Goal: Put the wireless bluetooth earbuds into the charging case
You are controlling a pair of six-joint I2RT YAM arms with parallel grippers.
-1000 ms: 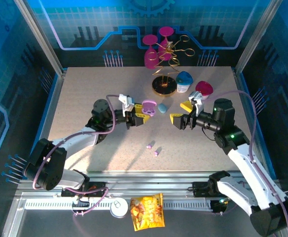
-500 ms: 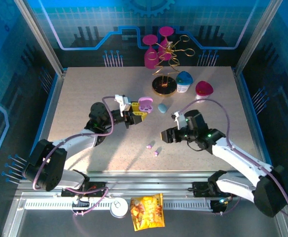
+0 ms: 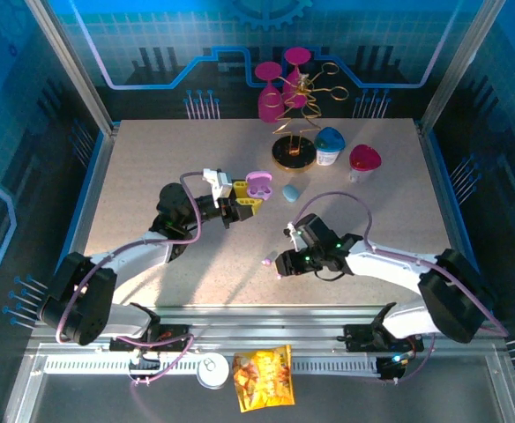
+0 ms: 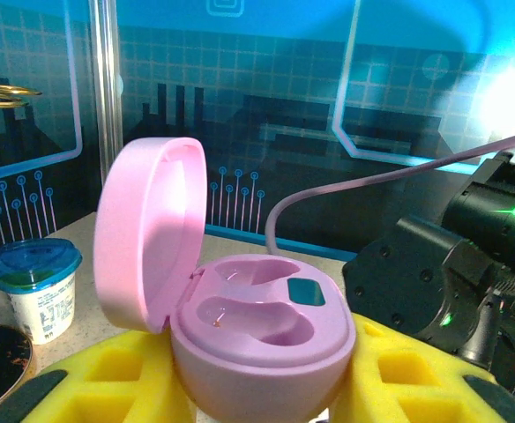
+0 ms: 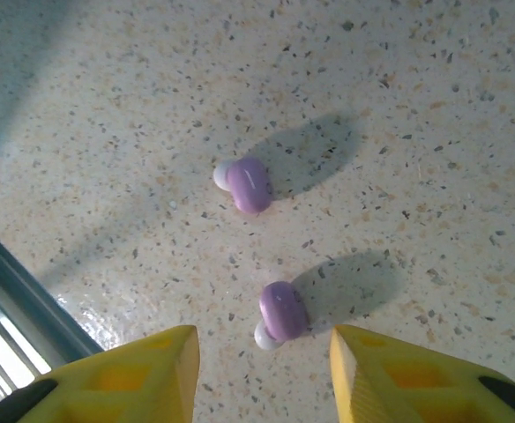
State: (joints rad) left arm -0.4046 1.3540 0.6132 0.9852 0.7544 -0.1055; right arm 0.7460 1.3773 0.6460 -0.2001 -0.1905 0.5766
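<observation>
- From above, we saw the left gripper (image 3: 240,205) closed on the pink case (image 3: 259,185), which sat between its fingers with the lid raised, near the middle of the table (image 3: 152,159).
- The blue case (image 3: 291,191) lay shut on the table just right of the pink case, not touching it.
- The right gripper (image 3: 281,263) was low over the table toward the near edge. One of the lilac earbuds (image 3: 266,259) showed just left of its tip. From this height we could not tell how wide its jaws stood.
- Through the left wrist camera, the left gripper (image 4: 262,397) had its yellow pads (image 4: 108,383) pressed against both sides of the pink case (image 4: 266,339). The lid stood open on the left, and we could see both hollows inside.
- A blue-lidded cup (image 4: 30,282) stood on the table at the far left of that view.
- Through the right wrist camera, the right gripper (image 5: 262,370) had its jaws apart and gripped nothing.
- The lilac earbuds (image 5: 247,183) lay loose on the speckled table (image 5: 434,106), apart from each other. The nearer earbud (image 5: 279,315) sat just ahead of the gap between the yellow fingers (image 5: 143,370), touching neither.
</observation>
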